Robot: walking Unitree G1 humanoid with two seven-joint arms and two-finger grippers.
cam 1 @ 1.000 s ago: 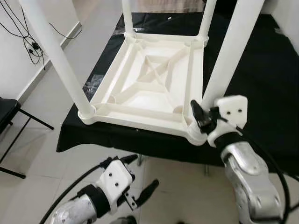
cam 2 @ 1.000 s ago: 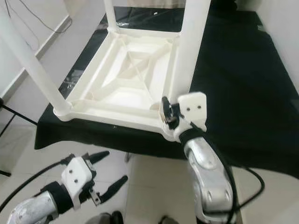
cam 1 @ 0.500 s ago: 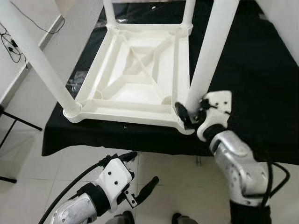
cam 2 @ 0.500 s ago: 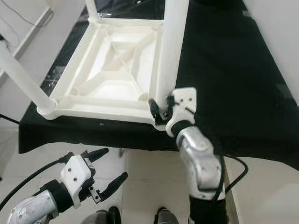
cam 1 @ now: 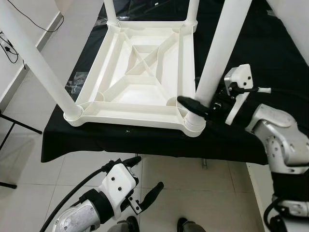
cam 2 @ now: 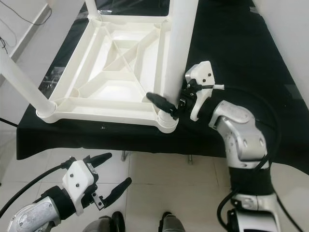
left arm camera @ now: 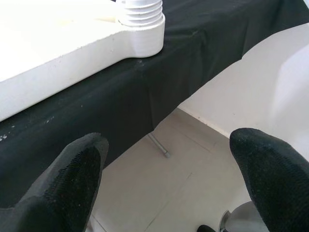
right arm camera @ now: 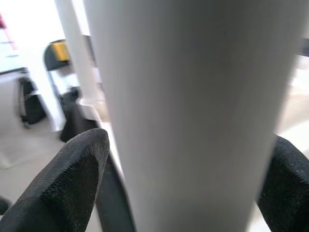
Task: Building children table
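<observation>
My right end effector (cam 1: 202,107) has its 2 black fingers (right arm camera: 72,179) set on either side of the near right leg (cam 1: 219,53) of the white children's table (cam 1: 140,82), low down by the ribbed corner socket (cam 1: 194,123); they straddle the leg, though I cannot tell if they press on it. That small table lies upside down, 4 legs pointing up, on a larger table (cam 1: 270,58) covered with black cloth, its near edge close to the cloth's front edge. My left end effector (cam 1: 140,186) hangs low in front of the table over the tiled floor (cam 1: 43,179), fingers spread apart and holding nothing. A crumpled clear plastic bag (cam 1: 76,83) lies beside the upturned table on my left.
</observation>
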